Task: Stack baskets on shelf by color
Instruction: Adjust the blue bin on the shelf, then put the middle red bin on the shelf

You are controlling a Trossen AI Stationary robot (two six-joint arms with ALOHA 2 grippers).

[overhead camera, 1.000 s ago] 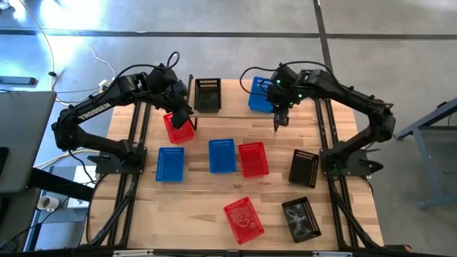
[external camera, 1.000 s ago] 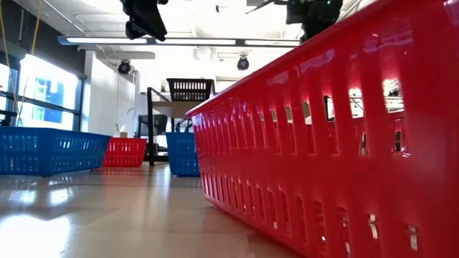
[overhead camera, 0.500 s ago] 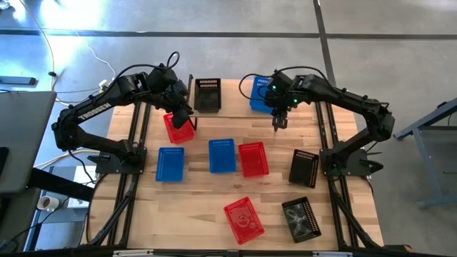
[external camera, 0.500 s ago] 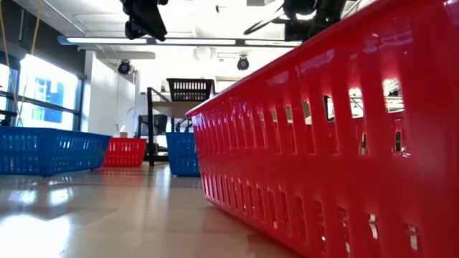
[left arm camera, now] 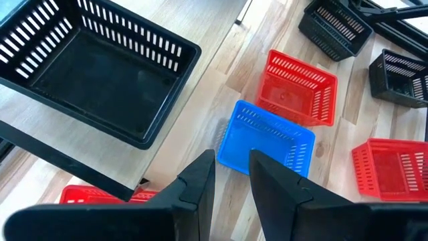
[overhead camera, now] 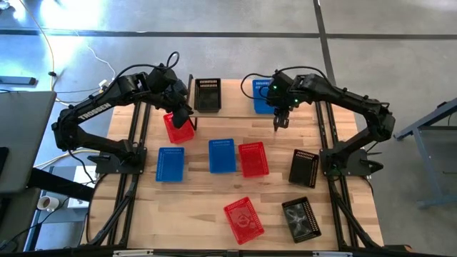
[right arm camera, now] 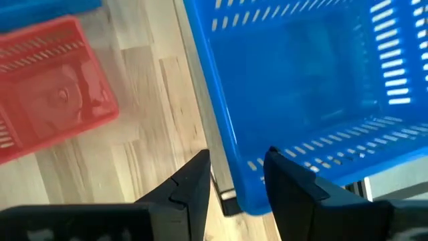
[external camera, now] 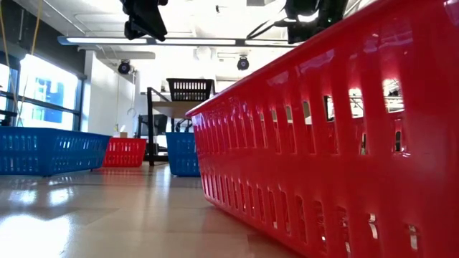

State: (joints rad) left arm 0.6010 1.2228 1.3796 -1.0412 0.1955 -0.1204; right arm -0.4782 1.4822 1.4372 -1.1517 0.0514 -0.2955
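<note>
Right wrist view: blue basket (right arm camera: 301,87) beside right end effector (right arm camera: 235,175).

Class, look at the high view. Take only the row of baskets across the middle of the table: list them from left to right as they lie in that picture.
Blue basket → second blue basket → red basket, close beside it → black basket, tilted, nearest the right arm's base.

The baskets (external camera: 337,143) are showing glossy, perforated plastic; the counter (overhead camera: 200,207) is looking like pale, smooth wood; the arms (overhead camera: 93,111) are appearing matt black.
</note>
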